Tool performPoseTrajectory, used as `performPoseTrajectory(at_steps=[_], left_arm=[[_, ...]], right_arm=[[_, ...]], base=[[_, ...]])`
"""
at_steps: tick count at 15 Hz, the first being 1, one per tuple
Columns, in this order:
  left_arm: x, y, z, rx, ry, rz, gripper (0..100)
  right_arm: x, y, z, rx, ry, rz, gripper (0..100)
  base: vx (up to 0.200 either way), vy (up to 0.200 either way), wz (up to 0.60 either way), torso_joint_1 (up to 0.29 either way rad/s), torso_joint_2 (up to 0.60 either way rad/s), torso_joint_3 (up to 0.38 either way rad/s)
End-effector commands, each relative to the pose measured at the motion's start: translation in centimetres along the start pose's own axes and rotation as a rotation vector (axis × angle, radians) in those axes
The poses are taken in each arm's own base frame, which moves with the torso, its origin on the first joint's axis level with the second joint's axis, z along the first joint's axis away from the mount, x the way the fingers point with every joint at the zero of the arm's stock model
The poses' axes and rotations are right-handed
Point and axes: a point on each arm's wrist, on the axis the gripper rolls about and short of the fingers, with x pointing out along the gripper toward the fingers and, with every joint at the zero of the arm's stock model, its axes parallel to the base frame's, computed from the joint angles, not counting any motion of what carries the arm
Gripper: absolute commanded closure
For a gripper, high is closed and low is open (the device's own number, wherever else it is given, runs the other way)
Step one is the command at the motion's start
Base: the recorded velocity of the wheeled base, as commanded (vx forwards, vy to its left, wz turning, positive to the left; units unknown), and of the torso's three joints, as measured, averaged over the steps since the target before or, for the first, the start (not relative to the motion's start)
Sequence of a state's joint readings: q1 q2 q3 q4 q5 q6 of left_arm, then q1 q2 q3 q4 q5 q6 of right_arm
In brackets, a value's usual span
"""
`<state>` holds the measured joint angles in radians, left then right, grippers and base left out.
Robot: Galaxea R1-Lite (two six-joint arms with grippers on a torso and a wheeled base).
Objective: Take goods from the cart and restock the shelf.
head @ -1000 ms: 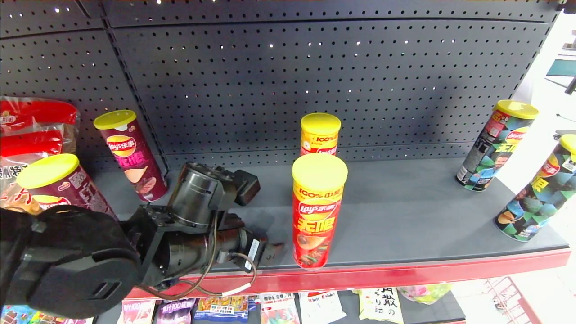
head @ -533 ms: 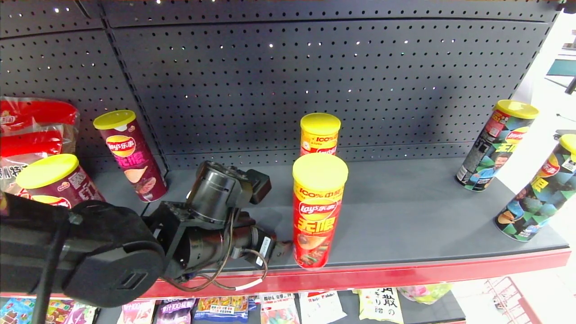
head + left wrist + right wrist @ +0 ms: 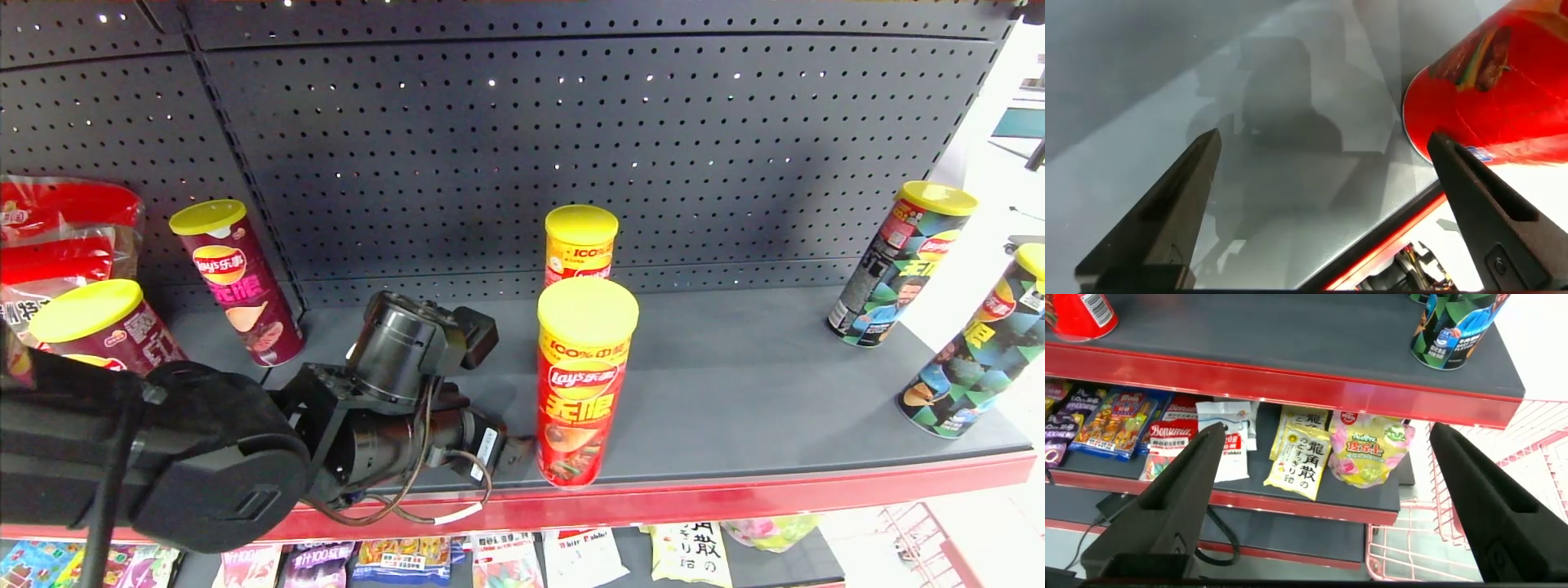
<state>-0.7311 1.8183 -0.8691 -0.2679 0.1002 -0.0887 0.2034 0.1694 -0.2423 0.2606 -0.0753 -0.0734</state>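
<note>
A tall red chip can [image 3: 581, 392] with a yellow lid stands upright near the front edge of the grey shelf [image 3: 735, 392]. My left gripper [image 3: 521, 447] lies low on the shelf just left of the can. In the left wrist view the left gripper [image 3: 1324, 139] is open with bare shelf between its fingers. The red can [image 3: 1486, 90] stands outside one fingertip [image 3: 1445, 151], close against it. My right gripper [image 3: 1324, 429] hangs open and holds nothing, in front of the red shelf lip [image 3: 1290, 376].
A second red can [image 3: 580, 241] stands behind the first. Two maroon cans [image 3: 233, 278] and red bags [image 3: 57, 237] are at the left, two dark patterned cans [image 3: 898, 261] at the right. Snack packets [image 3: 1302, 457] lie on the lower shelf. A pink wire frame [image 3: 1413, 555] is below.
My left arm has moved to the right along the shelf, up to the red can. The can has shifted slightly to the right.
</note>
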Motion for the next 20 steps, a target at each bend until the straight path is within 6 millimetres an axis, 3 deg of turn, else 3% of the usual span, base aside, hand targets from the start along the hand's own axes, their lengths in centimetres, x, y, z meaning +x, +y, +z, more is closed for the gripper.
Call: performPoseTrajectory(at_steps=[1,20], left_arm=[[-0.12,-0.12,0.12,0.001,-0.006,-0.004,0],[-0.41,-0.07,-0.15,0.003,-0.003,0.012,0]], right_arm=[[0.08,0.01,-0.01,-0.001,0.007,0.003,0],[0.03,-0.01,0.13,0.0,-0.001,0.001,0]], base=[[0.0,0.0,0.0,0.0,0.0,0.0],[0.0,0.0,0.0,0.0,0.0,0.0]])
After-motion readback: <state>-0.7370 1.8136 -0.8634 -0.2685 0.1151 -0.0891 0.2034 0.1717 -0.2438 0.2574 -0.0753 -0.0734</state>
